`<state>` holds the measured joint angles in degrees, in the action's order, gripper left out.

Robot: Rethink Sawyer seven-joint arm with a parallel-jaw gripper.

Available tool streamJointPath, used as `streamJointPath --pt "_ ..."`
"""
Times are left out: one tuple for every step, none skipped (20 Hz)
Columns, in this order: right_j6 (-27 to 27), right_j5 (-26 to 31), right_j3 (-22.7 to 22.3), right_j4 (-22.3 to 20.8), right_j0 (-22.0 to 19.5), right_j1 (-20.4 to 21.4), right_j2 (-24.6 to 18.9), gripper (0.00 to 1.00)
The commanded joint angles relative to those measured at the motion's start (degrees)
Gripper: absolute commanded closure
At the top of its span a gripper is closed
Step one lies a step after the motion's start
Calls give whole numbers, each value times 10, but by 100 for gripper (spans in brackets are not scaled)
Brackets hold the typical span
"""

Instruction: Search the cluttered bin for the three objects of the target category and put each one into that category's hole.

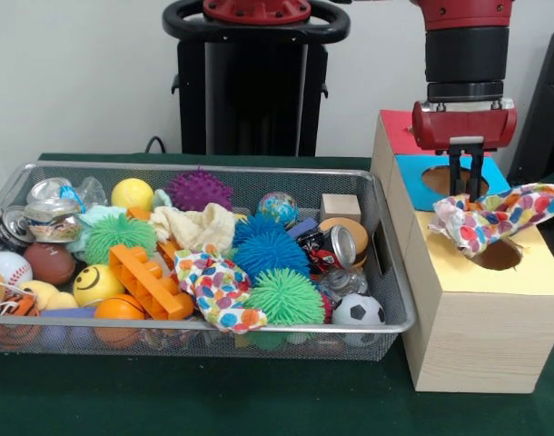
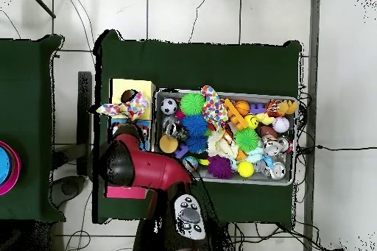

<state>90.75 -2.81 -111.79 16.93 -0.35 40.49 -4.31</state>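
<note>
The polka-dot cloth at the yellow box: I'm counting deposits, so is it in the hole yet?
Not in yet. The polka-dot cloth hangs from the hand, spread above the yellow hole.

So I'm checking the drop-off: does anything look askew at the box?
Yes. The polka-dot cloth hangs from the gripper draped across the yellow-topped box, beside the hole, one end sticking out past the edge.
</note>
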Motion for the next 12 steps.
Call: streamJointPath --pt "157 -37 42 34 -19 -15 -35 100" --pt "160 -39 42 34 -21 -14 -40 100" --pt "163 -40 43 35 -24 -14 -46 100" --pt "162 -39 46 36 -24 -15 -47 100" --pt "162 -40 48 36 -26 -16 -50 100" --pt "162 -41 49 37 -26 -17 -51 100" --pt "161 -44 51 36 -26 -19 -51 100" --pt "161 -45 52 35 -27 -20 -52 100" --pt "162 -51 52 32 -30 -23 -56 100" --pt "162 -53 53 30 -32 -23 -59 100" --pt "161 -53 55 30 -33 -25 -60 100" --pt "160 -51 57 32 -31 -25 -59 100"
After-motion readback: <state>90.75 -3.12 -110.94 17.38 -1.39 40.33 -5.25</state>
